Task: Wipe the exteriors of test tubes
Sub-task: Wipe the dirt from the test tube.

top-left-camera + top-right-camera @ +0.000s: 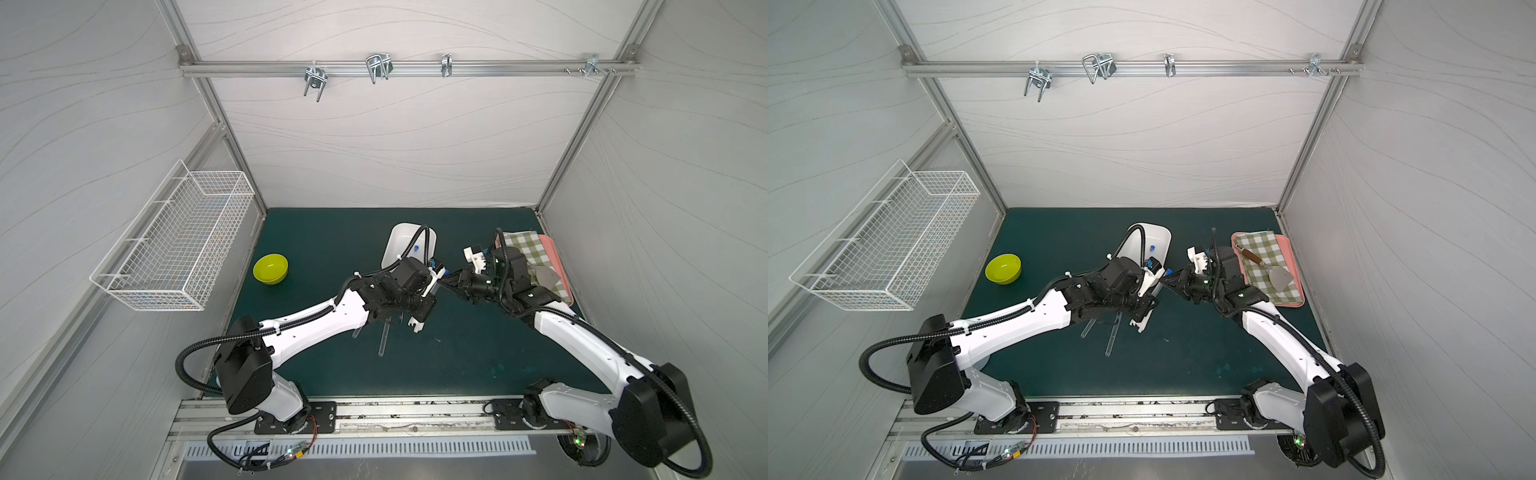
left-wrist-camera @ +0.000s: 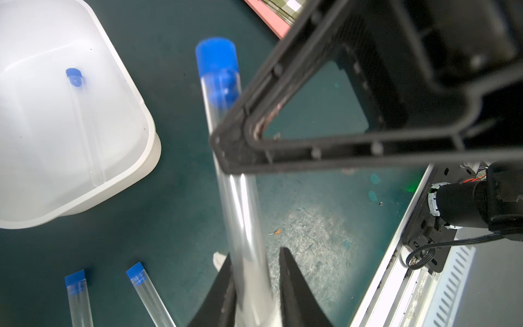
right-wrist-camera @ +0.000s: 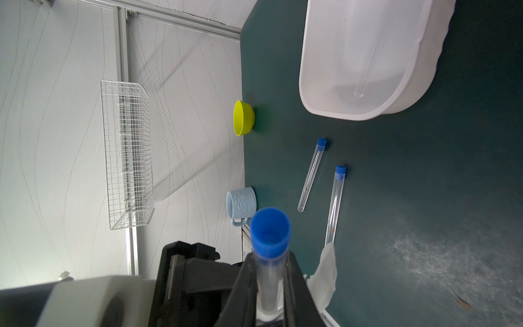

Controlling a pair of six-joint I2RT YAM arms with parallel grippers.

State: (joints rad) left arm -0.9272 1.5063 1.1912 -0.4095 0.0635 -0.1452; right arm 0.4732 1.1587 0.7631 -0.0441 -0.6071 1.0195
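One tube is in hand for wiping. A slim clear test tube with a small blue cap (image 2: 240, 198) hangs above the dark green table (image 1: 457, 353), held between the two arms near the middle. The right gripper (image 3: 268, 256) has its fingers narrow, pinching the tube just below the cap. The left gripper (image 2: 254, 252) has its fingers narrow round the tube's lower part, and a thin white cloth (image 3: 324, 271) trails from that end (how far it wraps the tube under the fingers I cannot tell).

Of the others, a capped tube (image 2: 85, 127) lies inside the white plastic tub (image 2: 145, 119) and is probably finished. A first loose tube (image 3: 311, 175) and a second loose tube (image 3: 334, 206) lie near each other on the table, likely waiting.

By my judgement, the next move calls for the cloth end to slide along the tube, or for the tube to be turned inside it. The right fingers must stay firm so the smooth wall does not slip. After that the tube belongs in the tub.

No brand, label or writing can be read on the tubes, caps or tub.
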